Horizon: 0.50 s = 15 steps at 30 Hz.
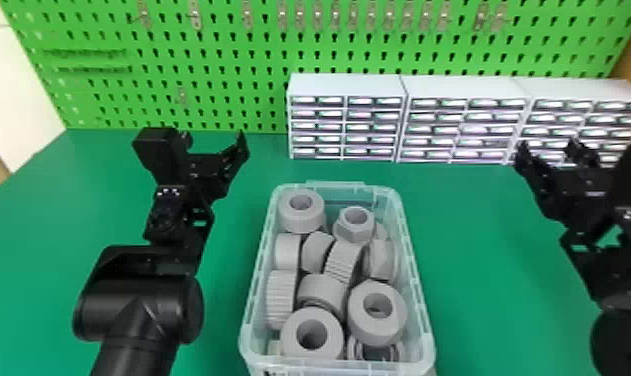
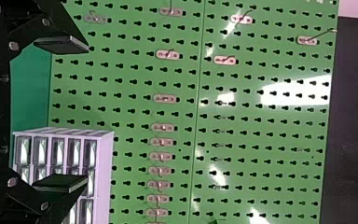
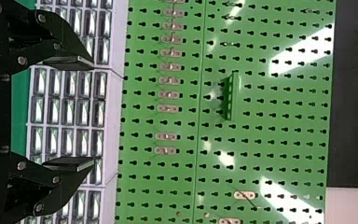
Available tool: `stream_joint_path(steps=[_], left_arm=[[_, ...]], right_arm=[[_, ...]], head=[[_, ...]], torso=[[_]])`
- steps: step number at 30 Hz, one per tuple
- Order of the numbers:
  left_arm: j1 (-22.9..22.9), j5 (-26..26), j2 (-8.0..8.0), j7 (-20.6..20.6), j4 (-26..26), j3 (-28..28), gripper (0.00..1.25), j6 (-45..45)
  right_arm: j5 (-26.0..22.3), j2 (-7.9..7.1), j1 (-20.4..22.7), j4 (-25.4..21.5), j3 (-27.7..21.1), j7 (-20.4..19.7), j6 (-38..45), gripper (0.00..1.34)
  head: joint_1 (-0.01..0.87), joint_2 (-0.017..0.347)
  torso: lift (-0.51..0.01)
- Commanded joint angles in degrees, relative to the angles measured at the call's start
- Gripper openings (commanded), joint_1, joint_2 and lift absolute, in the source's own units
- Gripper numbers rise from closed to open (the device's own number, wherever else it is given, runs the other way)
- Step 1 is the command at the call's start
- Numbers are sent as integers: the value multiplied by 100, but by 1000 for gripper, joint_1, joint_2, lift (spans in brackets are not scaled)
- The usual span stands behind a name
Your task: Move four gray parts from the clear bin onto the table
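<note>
Firstly, head view: one clear bin [image 1: 424, 300], open-topped, set on the green table [image 1: 469, 240] between the two arms. Contents: gray parts [image 1: 341, 260], heaped and propped against one another and the walls. Thick ring [image 1: 289, 217], far left corner of the bin, bore upward; hex nut [image 1: 354, 232], near the far right corner; ribbed piece [image 1: 280, 300], on edge along the left wall; broad ring [image 1: 364, 330], toward the near right corner, borne partly by a part beneath. Left gripper [image 1: 213, 145], beyond the bin's far left corner; right gripper [image 1: 548, 150], beyond its far right corner. Table surface runs along both sides of the bin, likely room enough for four pieces; the raised rim must be cleared, and wall-side pieces leave little finger space. Drawer cabinets [image 1: 346, 87] line the table's far edge, rightward, before the pegboard [image 1: 219, 60].

Left wrist view: fingers spread, nothing between them; pegboard and cabinet beyond.

Right wrist view: fingers likewise apart, holding nothing, cabinets behind. Judged stage: the outset, with a first pick due.
</note>
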Motion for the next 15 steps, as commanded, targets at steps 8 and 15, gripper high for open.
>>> stream_joint_path(steps=[8,15], left_arm=[[14,34,-15,0,4,-13,965,1],[23,52,-15,0,4,22,965,1]], right_arm=[[-26,-12,-2,0,37,0,0,807],[-35,-21,-28,0,72,0,-9,807]], head=[[693,72],[693,72]], torso=[[-52],[-52]])
